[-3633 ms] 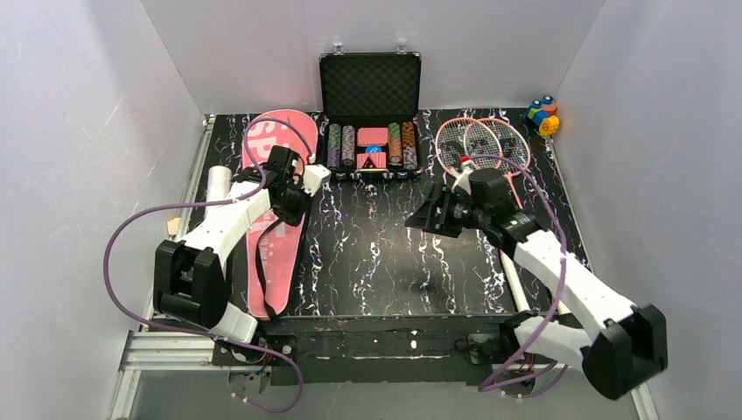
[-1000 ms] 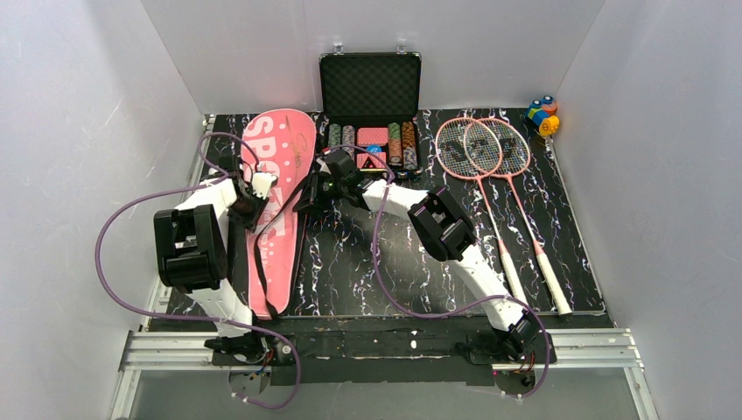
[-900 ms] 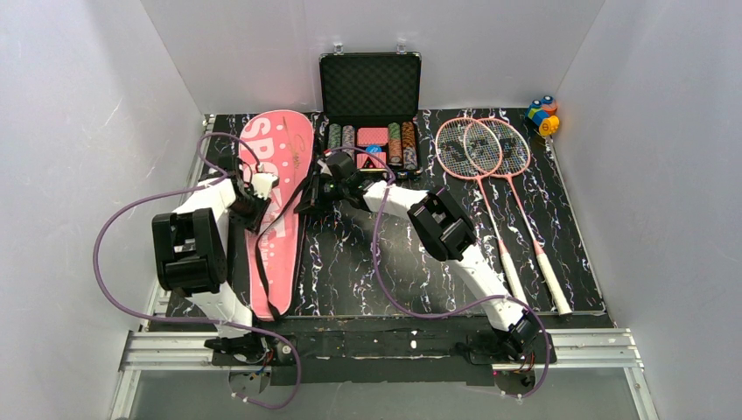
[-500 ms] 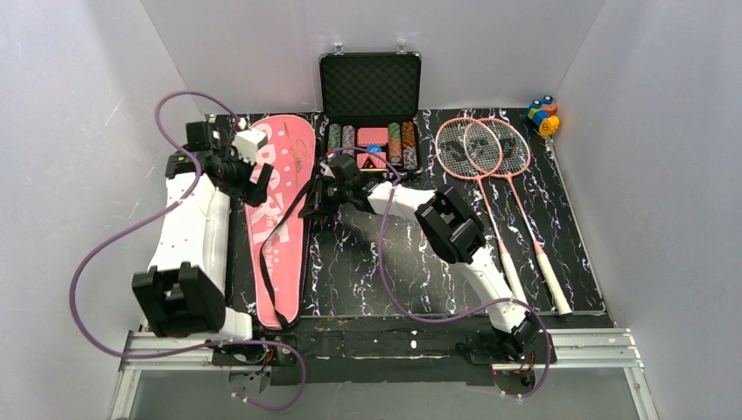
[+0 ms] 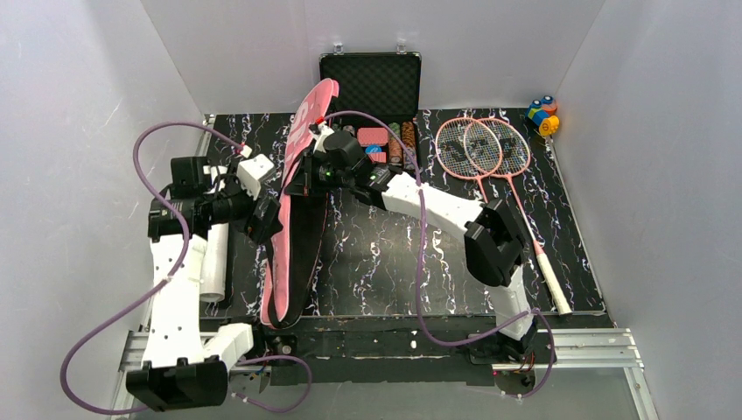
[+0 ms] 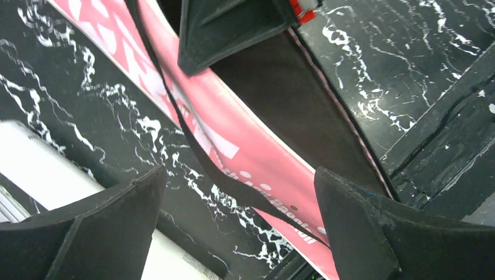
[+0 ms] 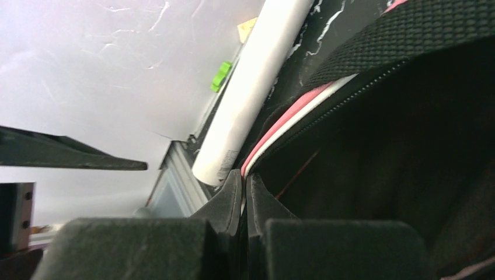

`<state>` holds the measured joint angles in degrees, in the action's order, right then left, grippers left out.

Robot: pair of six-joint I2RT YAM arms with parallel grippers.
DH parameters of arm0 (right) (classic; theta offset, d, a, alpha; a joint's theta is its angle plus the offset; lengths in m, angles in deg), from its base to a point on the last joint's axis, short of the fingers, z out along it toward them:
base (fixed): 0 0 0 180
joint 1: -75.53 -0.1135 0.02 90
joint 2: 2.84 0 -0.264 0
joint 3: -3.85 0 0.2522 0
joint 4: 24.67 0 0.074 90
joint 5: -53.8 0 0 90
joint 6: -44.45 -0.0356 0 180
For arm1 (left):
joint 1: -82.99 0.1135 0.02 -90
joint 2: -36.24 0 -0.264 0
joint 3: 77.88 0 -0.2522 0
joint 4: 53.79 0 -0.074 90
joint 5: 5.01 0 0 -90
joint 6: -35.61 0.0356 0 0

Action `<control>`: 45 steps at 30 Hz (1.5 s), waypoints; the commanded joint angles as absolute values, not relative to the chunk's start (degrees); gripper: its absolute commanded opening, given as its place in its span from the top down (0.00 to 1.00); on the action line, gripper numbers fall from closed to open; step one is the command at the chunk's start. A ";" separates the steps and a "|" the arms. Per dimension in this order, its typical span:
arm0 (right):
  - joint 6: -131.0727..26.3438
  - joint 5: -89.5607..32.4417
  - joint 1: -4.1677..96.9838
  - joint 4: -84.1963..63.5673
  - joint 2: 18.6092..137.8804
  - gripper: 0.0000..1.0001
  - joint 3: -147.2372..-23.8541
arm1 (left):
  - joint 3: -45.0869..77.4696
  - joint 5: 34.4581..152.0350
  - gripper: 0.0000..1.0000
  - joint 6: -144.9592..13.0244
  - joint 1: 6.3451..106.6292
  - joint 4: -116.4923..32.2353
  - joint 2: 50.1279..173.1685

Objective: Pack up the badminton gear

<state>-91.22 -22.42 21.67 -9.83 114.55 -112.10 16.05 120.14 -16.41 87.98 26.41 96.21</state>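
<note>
The pink racket cover [image 5: 306, 114] stands tipped up on its long edge at the left, its dark inside [image 6: 292, 99] showing. My right gripper [image 5: 308, 175] is shut on the cover's pink and white zip edge [image 7: 274, 134] and holds it raised. My left gripper [image 5: 265, 219] hangs open just left of the cover, its fingers [image 6: 373, 227] apart over the pink panel [image 6: 233, 140] and the black strap [image 6: 192, 157]. The long white tube [image 5: 214, 262] lies left of the cover. Two pink-framed rackets [image 5: 481, 149] lie side by side at the right. No shuttlecock shows.
An open black case of poker chips [image 5: 372, 87] stands at the back middle, just behind the right wrist. A small multicoloured toy [image 5: 542, 114] sits in the back right corner. White walls close in the left, back and right sides.
The right gripper has lifted the cover's edge, so the cover went from lying flat to standing open. The left gripper opened, let go and rose beside the cover.
</note>
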 commanded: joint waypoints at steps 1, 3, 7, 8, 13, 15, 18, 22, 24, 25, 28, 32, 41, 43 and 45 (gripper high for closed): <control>-84.11 -33.23 18.89 -5.60 108.73 0.99 -114.49 | 16.30 126.84 0.01 -12.33 87.57 27.49 92.93; -82.88 -35.68 18.20 -4.23 108.00 0.99 -114.47 | 16.11 129.82 0.00 -11.53 87.34 29.52 93.15; -80.55 -42.38 16.59 -2.70 106.61 0.99 -114.13 | 17.54 132.15 0.01 -11.94 84.60 30.24 93.55; -80.05 -43.91 16.23 -2.08 106.35 0.99 -114.26 | 18.05 131.79 0.00 -12.34 82.97 29.94 93.79; -79.36 -50.39 15.99 -1.49 103.08 0.99 -111.40 | 22.23 123.72 0.00 -17.81 75.95 21.13 93.93; -79.50 -52.81 16.26 -1.05 101.59 0.99 -109.96 | 24.29 119.90 0.00 -19.73 73.95 15.45 92.95; -80.64 -55.07 17.25 1.14 100.27 0.99 -109.46 | 25.87 112.80 0.00 -20.68 68.92 10.04 93.34; -81.86 -57.26 18.15 2.22 97.98 0.99 -107.72 | 27.14 105.26 0.01 -22.97 62.33 3.99 95.61; -82.00 -58.22 18.17 3.18 97.37 0.99 -107.73 | 26.73 104.76 0.00 -23.89 60.43 2.42 97.39; -81.95 -58.56 18.22 3.55 97.10 0.99 -107.62 | 26.10 104.78 0.01 -24.79 59.98 1.94 98.32; -82.33 -58.86 18.39 3.64 96.14 0.99 -106.45 | 24.58 103.51 0.00 -25.45 59.00 0.39 100.60; -83.58 -58.04 18.58 4.00 94.98 0.99 -105.12 | 24.75 99.84 0.00 -23.65 57.82 -1.69 102.21; -86.41 -56.42 18.90 5.52 92.92 0.99 -103.00 | 27.11 98.95 0.58 -22.50 56.34 -2.93 104.57; -87.03 -55.76 19.17 5.63 92.48 0.99 -102.44 | 26.97 98.12 0.74 -22.59 56.27 -2.93 104.59; -87.69 -55.16 19.41 5.73 92.06 0.99 -101.68 | 26.65 97.51 0.90 -22.84 56.27 -2.72 104.71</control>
<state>-86.19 -57.00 19.66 8.68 97.35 -101.98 26.82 99.99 -23.06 56.46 -1.48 104.53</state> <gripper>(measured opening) 0.042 0.213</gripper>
